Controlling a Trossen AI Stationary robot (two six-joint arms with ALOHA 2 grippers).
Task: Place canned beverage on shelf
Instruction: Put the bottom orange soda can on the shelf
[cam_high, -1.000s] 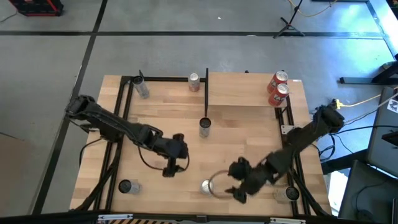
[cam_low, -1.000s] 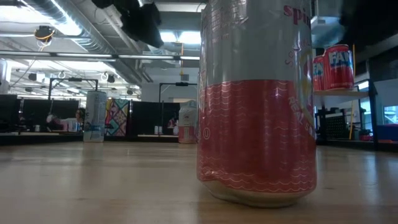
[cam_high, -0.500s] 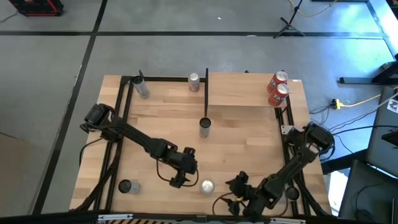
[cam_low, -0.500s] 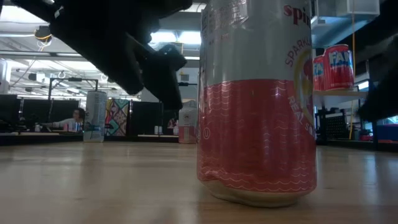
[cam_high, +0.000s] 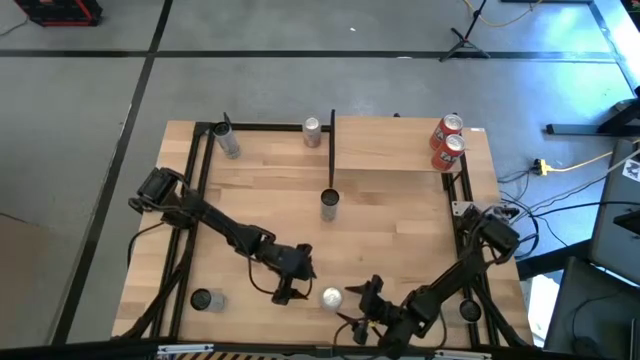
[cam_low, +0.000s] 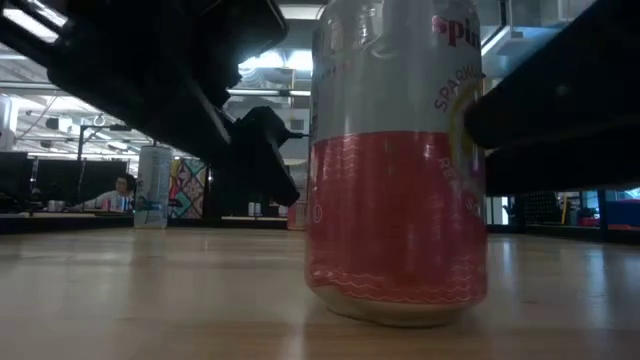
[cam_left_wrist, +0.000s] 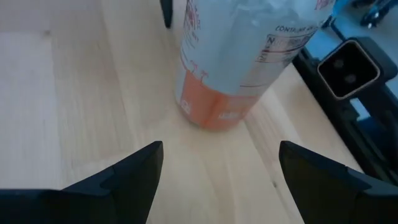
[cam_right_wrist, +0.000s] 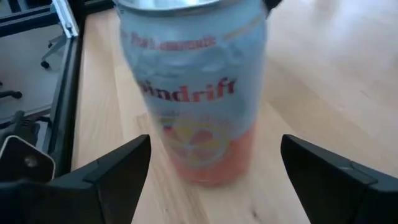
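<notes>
A silver-and-red beverage can (cam_high: 331, 296) stands upright on its base on the tabletop near the front edge; it also shows in the low view (cam_low: 395, 170). My left gripper (cam_high: 298, 284) is open just to the can's left, and the can (cam_left_wrist: 233, 56) stands ahead of its fingers, apart from them. My right gripper (cam_high: 356, 306) is open just to the can's right, the can just ahead of its fingertips, not yet between them. The shelf (cam_high: 390, 150), a pale board with black posts, is at the far right and holds two red cans (cam_high: 447, 140). My right gripper comes at the can level from the table's right. In the low view one finger (cam_low: 540, 120) overlaps the can's right side (cam_low: 470, 150); I cannot tell whether it touches. My left gripper touches nothing.
Other cans stand at the far left (cam_high: 228, 143), far middle (cam_high: 312, 130), table middle (cam_high: 329, 203), near left (cam_high: 205, 299) and near right (cam_high: 467, 311). A black post (cam_high: 331, 150) edges the shelf's left side. Bare wood lies between the can and the shelf.
My left gripper has gone toward the near edge and the can. My right gripper has gone toward the near edge, then left, up to the can. Both have stayed open. The can has shifted slightly left and turned a little, still upright.
</notes>
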